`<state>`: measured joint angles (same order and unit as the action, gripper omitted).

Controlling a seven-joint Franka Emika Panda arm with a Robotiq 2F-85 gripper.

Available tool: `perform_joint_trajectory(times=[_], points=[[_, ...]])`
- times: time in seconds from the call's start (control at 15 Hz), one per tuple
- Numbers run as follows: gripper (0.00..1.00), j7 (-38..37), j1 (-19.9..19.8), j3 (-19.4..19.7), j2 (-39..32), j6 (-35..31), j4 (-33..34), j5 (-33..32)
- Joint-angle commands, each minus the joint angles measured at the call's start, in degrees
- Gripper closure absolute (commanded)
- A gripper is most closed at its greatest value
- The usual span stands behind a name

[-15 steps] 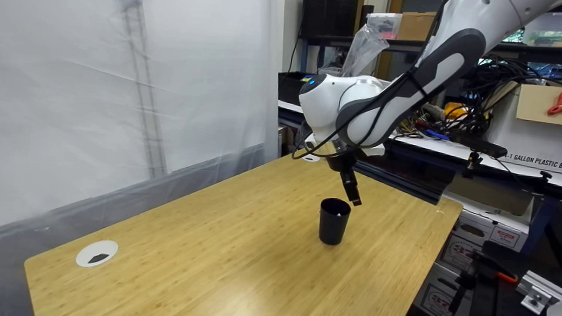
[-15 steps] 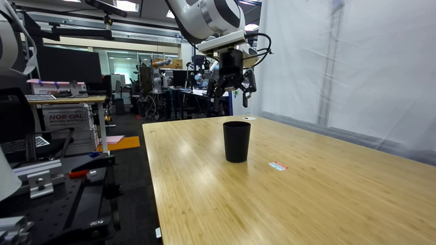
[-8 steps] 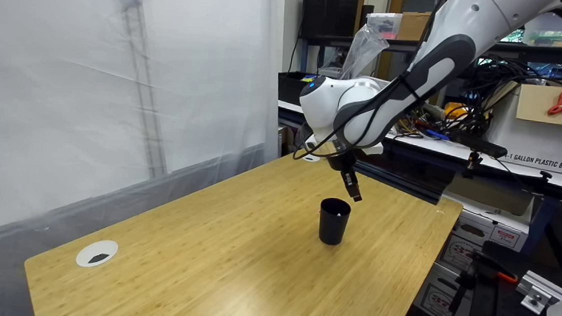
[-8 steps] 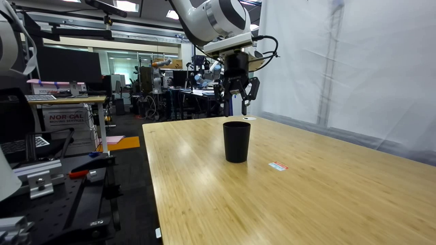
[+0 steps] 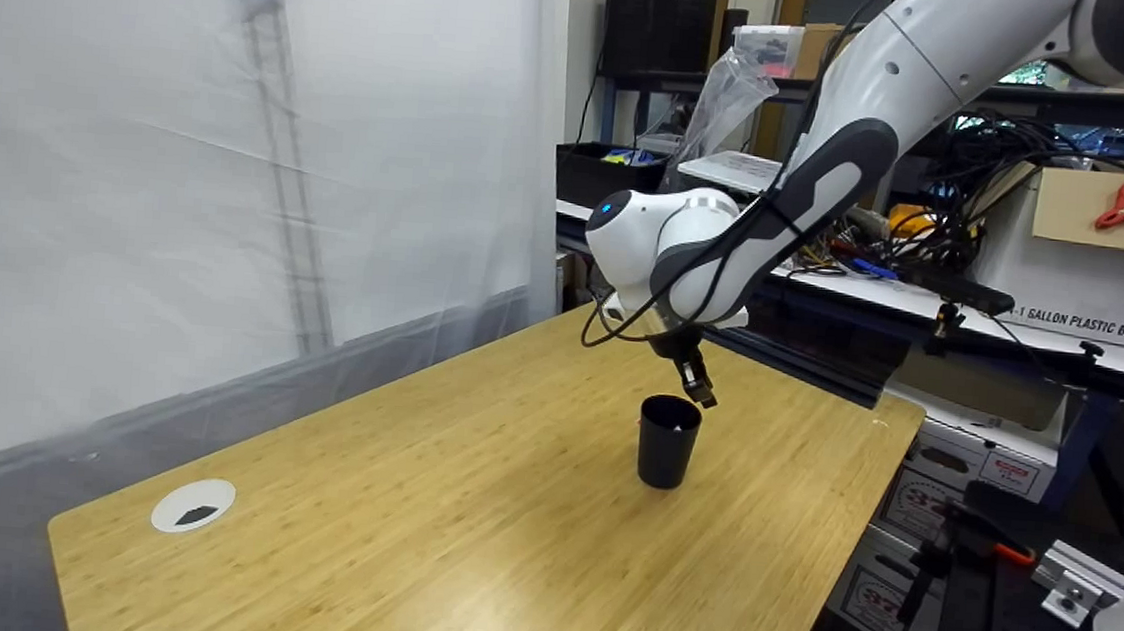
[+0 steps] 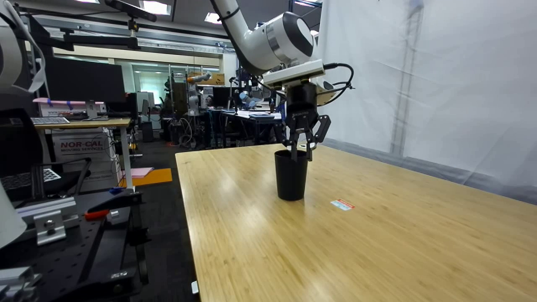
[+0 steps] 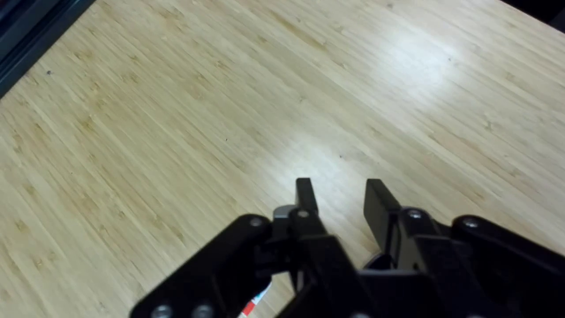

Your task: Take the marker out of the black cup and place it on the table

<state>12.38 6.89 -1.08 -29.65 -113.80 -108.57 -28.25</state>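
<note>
Presumably our marker point(image 5: 678, 428) showed pale inside the black cup point(image 5: 665, 456), well within the edges of the tabletop point(image 5: 357, 500) | Robotiq gripper point(image 7: 339, 183) narrowly parted, empty | we judged the marker light, stiff, best pinched high

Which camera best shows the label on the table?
An exterior view: the label is fully visible. Where the black cup hides most, an exterior view shows a red sliver; the wrist view shows only part.
</note>
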Motion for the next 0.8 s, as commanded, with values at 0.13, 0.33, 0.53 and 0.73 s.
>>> perform_joint_trajectory(times=[0.13,0.33,0.53,0.73], points=[[0.24,-0.9,4.1,-0.3,-1.1,7.6,9.4,-3.9],[0.15,-0.7,5.5,-0.1,-0.1,12.1,14.8,-7.2],[0.15,-1.0,5.0,-0.5,0.3,14.8,16.8,-8.8],[0.15,-0.4,4.2,-1.3,0.7,16.1,16.1,-6.9]])
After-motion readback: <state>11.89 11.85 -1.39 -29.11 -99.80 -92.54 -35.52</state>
